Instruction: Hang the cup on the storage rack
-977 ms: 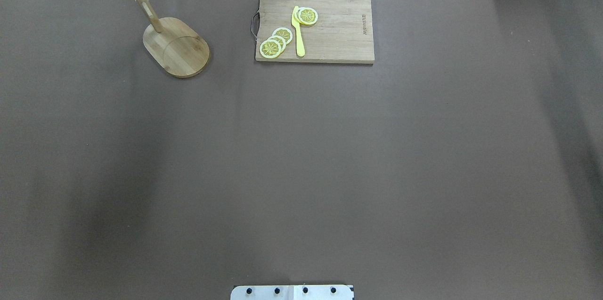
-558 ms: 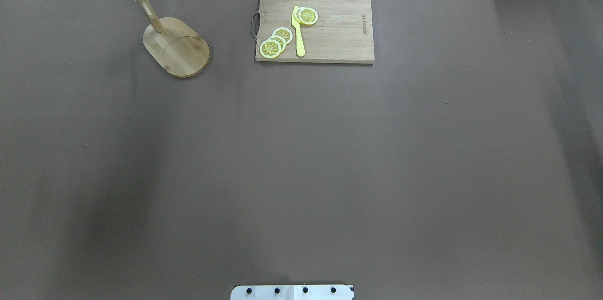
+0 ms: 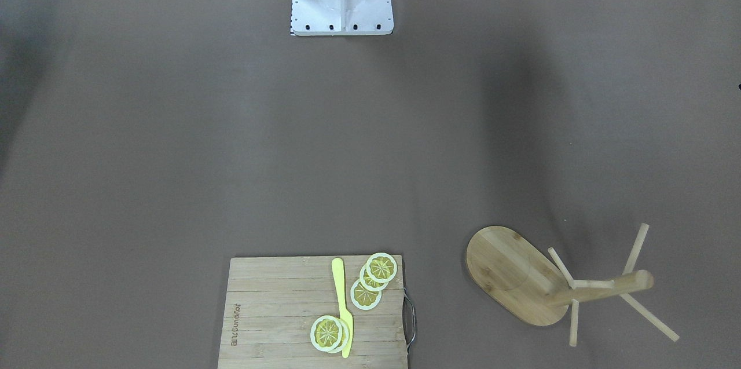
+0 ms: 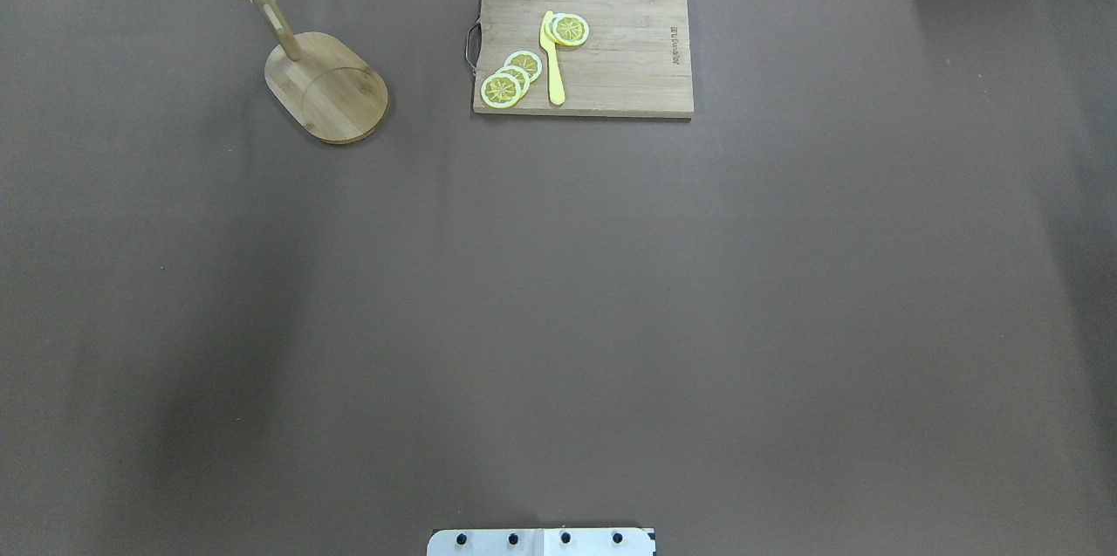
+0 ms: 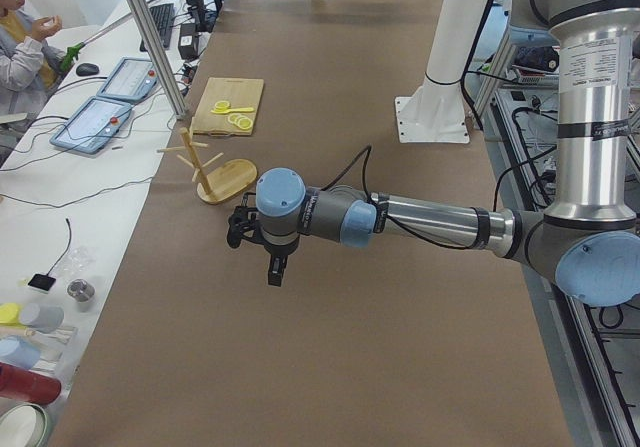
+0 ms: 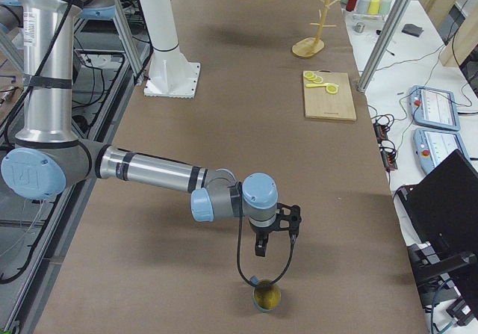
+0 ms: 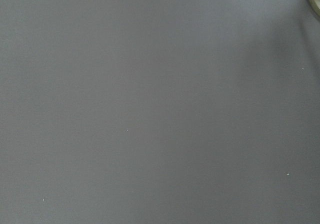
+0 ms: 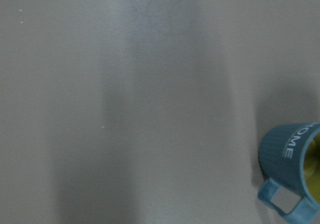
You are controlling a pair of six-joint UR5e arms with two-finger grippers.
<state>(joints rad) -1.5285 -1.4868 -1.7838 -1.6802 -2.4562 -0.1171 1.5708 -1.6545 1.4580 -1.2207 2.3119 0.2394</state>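
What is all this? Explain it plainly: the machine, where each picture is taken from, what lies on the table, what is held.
It is a robot with two arms at a brown table. Two pictures look down from above, behind and facing it; two look along the table from its ends; two come from wrist cameras. On the table stand a wooden storage rack and a cutting board with lemon slices and a yellow knife. The blue cup stands upright near the right gripper; the left gripper hangs over bare table. Neither visibly holds anything; open or shut, I cannot tell.
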